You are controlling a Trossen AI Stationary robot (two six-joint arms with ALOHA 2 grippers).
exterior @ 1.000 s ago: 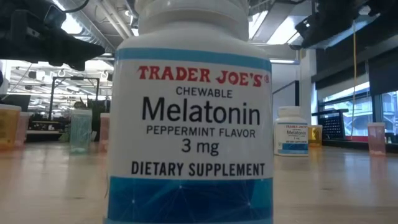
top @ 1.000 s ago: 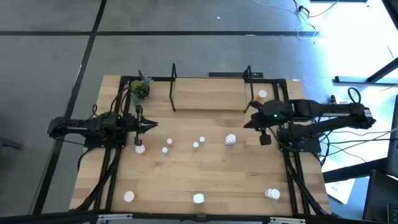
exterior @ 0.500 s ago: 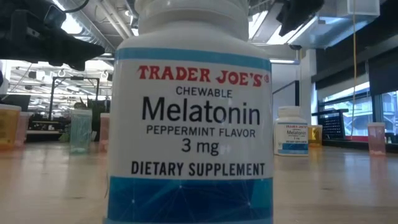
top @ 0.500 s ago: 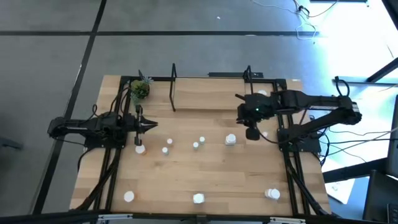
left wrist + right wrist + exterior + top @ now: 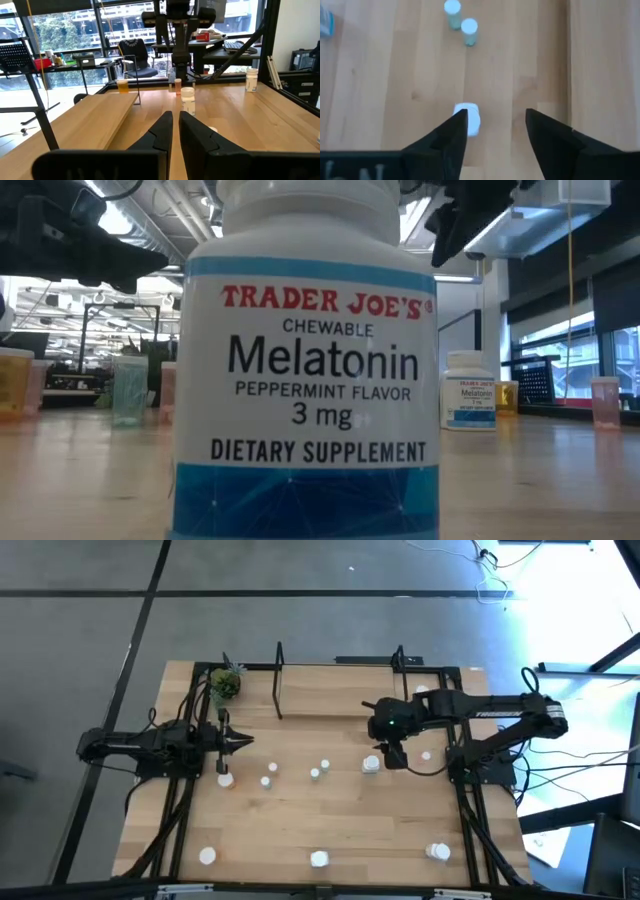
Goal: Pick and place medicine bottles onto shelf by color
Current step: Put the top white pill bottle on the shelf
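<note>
This is a robotics lab in an office-like building. The light-wood desk (image 5: pixel 330 810) stands on a grey floor (image 5: pixel 90 630) with loose cables (image 5: pixel 500 585), and beyond it show an office chair (image 5: pixel 134 52), large windows (image 5: pixel 55 30) and ceiling strip lights (image 5: pixel 445 225).

Your shelf (image 5: pixel 335 695) sits at the counter's (image 5: pixel 330 815) back edge, plant (image 5: pixel 224 685) to its left. Bottles (image 5: pixel 320 771) stand mid-counter in a row; three more line the front edge.
</note>
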